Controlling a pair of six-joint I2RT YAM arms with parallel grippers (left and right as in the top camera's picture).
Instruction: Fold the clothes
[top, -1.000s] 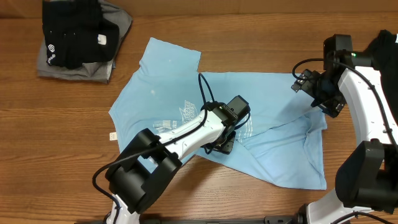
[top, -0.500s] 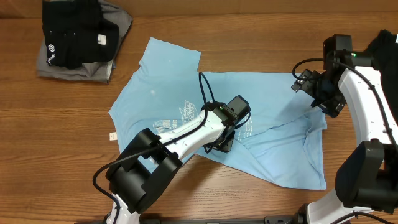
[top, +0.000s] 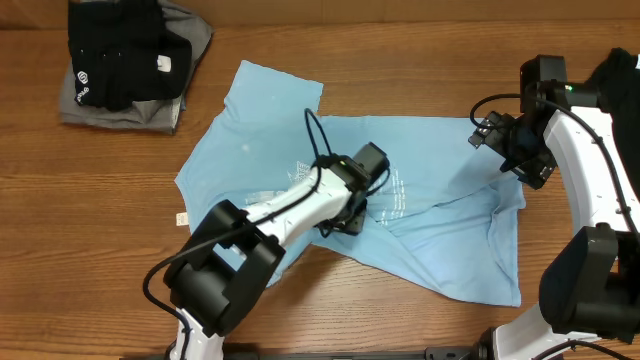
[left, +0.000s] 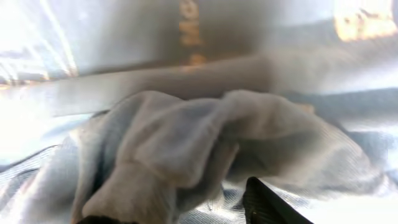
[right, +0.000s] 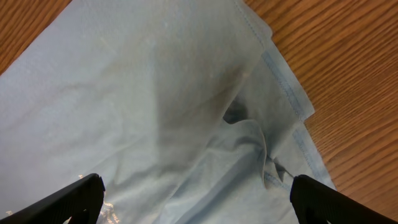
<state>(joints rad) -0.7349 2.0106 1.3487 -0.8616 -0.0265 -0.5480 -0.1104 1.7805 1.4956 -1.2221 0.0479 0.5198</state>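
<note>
The light blue T-shirt (top: 450, 190) lies spread across the middle of the wooden table, white lettering near its centre. My left gripper (top: 350, 212) is down on the shirt by the lettering. In the left wrist view a bunched fold of the blue cloth (left: 186, 143) sits between its dark fingertips (left: 270, 205), and the left gripper (left: 186, 211) is part open on the shirt. My right gripper (top: 512, 152) hovers over the shirt's far right edge. Seen from the right wrist, the right gripper (right: 199, 202) is wide open with only flat cloth (right: 155, 112) beneath it.
A stack of folded black and grey clothes (top: 120, 60) sits at the back left corner. A dark garment (top: 622, 85) shows at the right edge behind the right arm. A small white tag (top: 182, 218) lies on the bare wood left of the shirt.
My left gripper has shifted left and slightly toward the back, dragging the cloth with it; the shirt's lower right hem has crept left. The right arm has not moved.
</note>
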